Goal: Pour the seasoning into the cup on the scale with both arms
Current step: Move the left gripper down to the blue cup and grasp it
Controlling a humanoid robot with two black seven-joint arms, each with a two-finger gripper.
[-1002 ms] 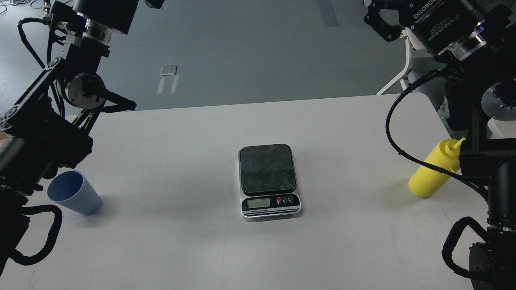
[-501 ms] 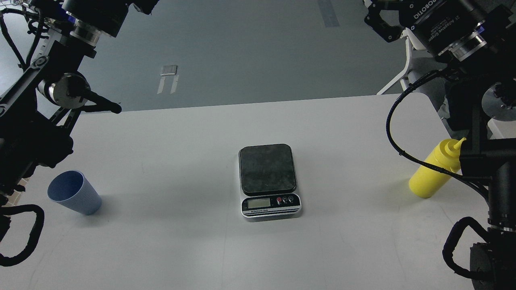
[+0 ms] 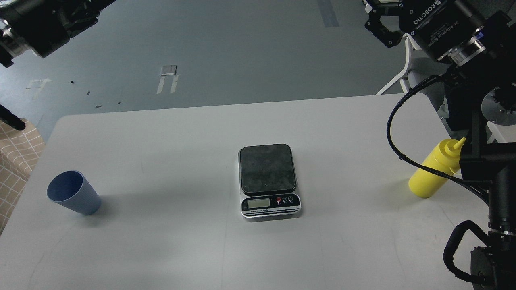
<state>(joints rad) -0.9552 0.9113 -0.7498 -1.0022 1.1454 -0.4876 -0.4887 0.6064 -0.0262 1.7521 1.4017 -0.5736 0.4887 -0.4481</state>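
The light blue ribbed cup point(image 3: 73, 193) stands upright and empty near the table's left edge. The scale point(image 3: 268, 180), with its dark platform bare, sits at the table's middle, display facing me. The yellow seasoning bottle point(image 3: 433, 169) stands at the right, partly behind my right arm and crossed by a black cable. My left gripper point(image 3: 78, 12) is high in the top left corner, far above the cup, dark and cut by the edge. My right gripper point(image 3: 379, 22), marked ROBOTIQ, is high at the top right, far above the bottle, with its fingers partly out of view.
The white table point(image 3: 181, 133) carries only these three things. A white chair frame point(image 3: 407, 68) stands beyond the table's far right corner. A checkered cloth point(image 3: 16, 161) shows off the left edge. My right arm's cable point(image 3: 393, 141) loops over the table by the bottle.
My left arm has swung down and out to the left, uncovering the table's left side and the cup. My right gripper has shifted slightly. The cup, scale and bottle have not moved.
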